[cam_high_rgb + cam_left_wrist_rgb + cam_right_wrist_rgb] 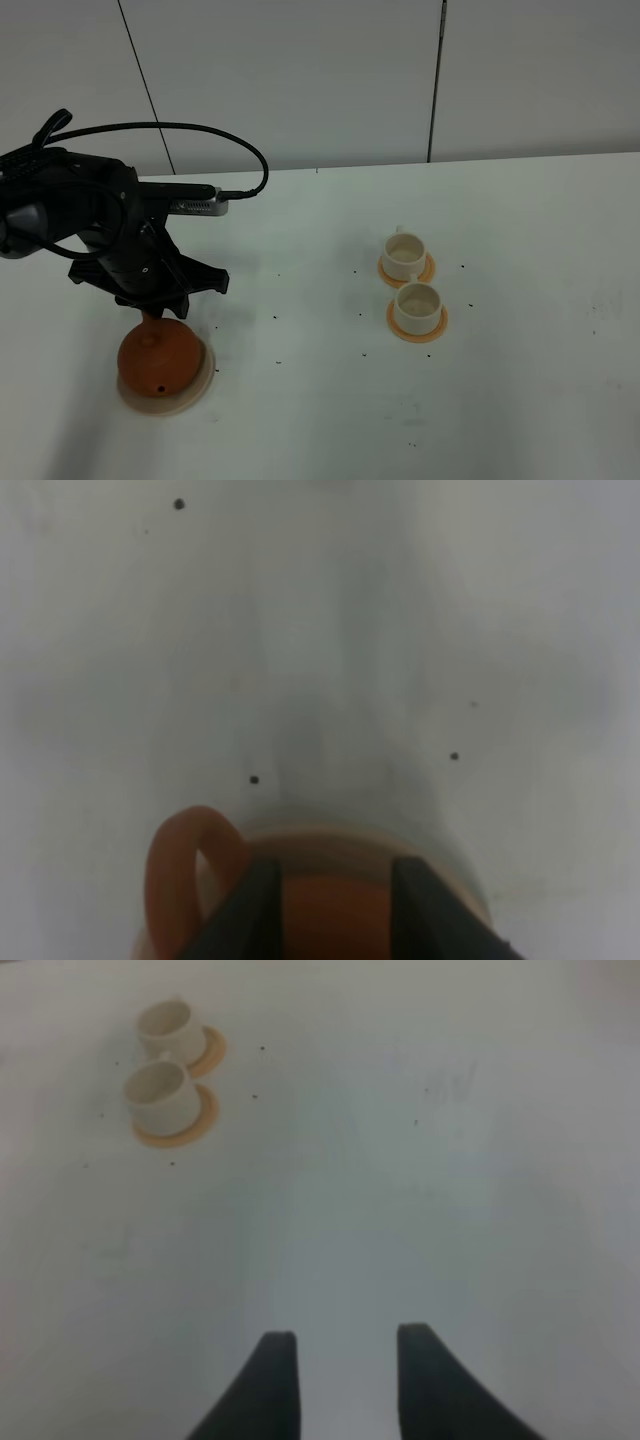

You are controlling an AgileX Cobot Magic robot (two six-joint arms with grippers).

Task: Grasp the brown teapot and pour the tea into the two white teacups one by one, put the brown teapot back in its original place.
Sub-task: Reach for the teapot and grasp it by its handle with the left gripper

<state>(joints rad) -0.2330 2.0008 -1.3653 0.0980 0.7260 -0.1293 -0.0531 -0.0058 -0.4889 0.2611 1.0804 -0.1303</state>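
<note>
Exterior high, left arm (122, 245) bowed over teapot (160, 362)

text: none legible | labels/brands: none legible | numbers/signs: none legible in any view

Bright, even overhead light; soft shadows; wrist views blurred.

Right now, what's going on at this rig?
The left gripper hangs low over the brown teapot, which sits on its beige coaster at the left of the table. Its fingers straddle part of the pot, with the loop handle just outside one finger. Whether they are clamping it is unclear. The two white teacups stand on orange saucers to the right, with no dark tea visible inside. The right gripper is open and holds nothing.
</note>
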